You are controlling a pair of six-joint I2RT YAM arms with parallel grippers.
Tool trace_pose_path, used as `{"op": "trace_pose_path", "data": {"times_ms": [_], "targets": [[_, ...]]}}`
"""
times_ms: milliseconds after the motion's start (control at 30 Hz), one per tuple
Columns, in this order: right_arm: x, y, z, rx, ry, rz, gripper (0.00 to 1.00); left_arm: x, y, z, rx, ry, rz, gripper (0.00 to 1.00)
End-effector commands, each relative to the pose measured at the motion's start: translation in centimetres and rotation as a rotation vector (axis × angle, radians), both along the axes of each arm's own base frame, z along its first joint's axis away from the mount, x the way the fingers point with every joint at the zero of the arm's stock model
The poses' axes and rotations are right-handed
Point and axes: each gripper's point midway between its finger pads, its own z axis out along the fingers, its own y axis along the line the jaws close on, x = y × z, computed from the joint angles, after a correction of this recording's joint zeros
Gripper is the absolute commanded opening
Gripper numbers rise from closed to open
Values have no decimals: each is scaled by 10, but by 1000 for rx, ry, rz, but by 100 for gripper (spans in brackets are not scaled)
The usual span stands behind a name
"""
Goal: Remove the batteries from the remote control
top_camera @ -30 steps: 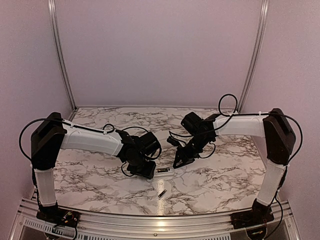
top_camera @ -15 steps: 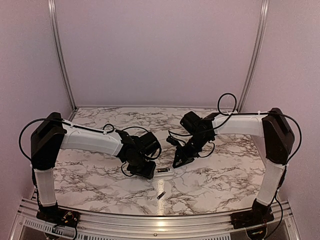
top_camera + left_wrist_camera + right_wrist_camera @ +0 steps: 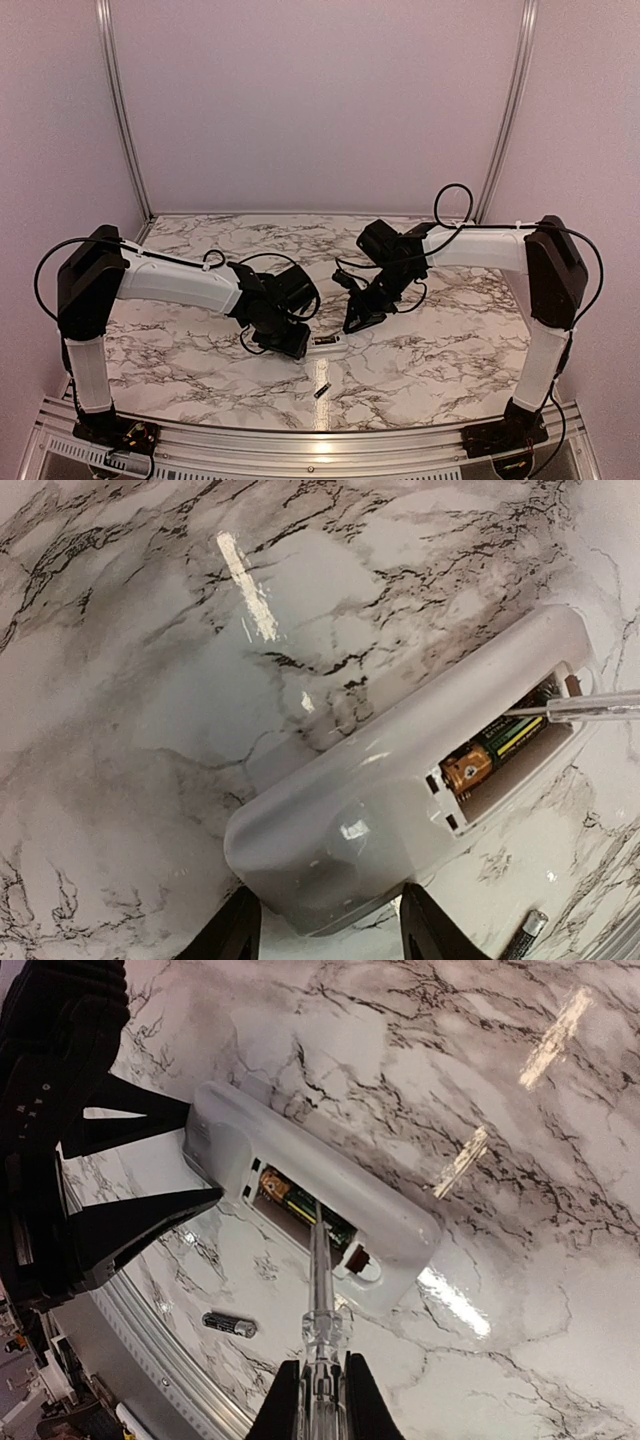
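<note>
The white remote control (image 3: 380,800) lies on the marble table with its open recess up; it also shows in the top view (image 3: 328,341) and the right wrist view (image 3: 370,1210). One dark battery with a copper end (image 3: 490,755) sits in the recess (image 3: 300,1200). A second battery (image 3: 230,1325) lies loose on the table near the front edge (image 3: 322,388) (image 3: 525,935). My left gripper (image 3: 330,920) (image 3: 295,345) is open around the remote's end. My right gripper (image 3: 314,1370) (image 3: 358,318) is shut on a clear-handled screwdriver (image 3: 320,1290), whose tip rests on the battery in the recess.
A metal rail (image 3: 320,440) runs along the table's near edge, close to the loose battery (image 3: 150,1330). Upright metal posts (image 3: 120,110) stand at the back corners. Black cables (image 3: 455,200) loop off both wrists.
Both grippers, the remote and the screwdriver have hardly moved. The loose battery has moved slightly toward the front left.
</note>
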Motion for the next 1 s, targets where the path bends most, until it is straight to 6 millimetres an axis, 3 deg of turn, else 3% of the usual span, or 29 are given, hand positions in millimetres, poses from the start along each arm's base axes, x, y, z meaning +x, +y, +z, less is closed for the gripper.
{"op": "trace_pose_path", "data": {"times_ms": [0, 233, 533, 633, 700, 767, 967], "targets": [[8, 14, 22, 37, -59, -1, 0, 0, 8, 5, 23, -33, -9, 50], [12, 16, 43, 49, -85, 0, 0, 9, 0, 26, -7, -81, -8, 55], [12, 11, 64, 49, -121, 2, 0, 25, -2, 70, -46, -200, -9, 81], [15, 13, 78, 72, -153, -4, 0, 30, 3, 95, -58, -283, -39, 90], [16, 14, 89, 97, -177, -12, 0, 32, 9, 112, -65, -351, -74, 91], [18, 15, 103, 128, -204, -22, 0, 36, 13, 142, -111, -456, -105, 91], [15, 22, 152, 266, -258, -48, 0, 20, 25, 207, -277, -766, -304, 91]]}}
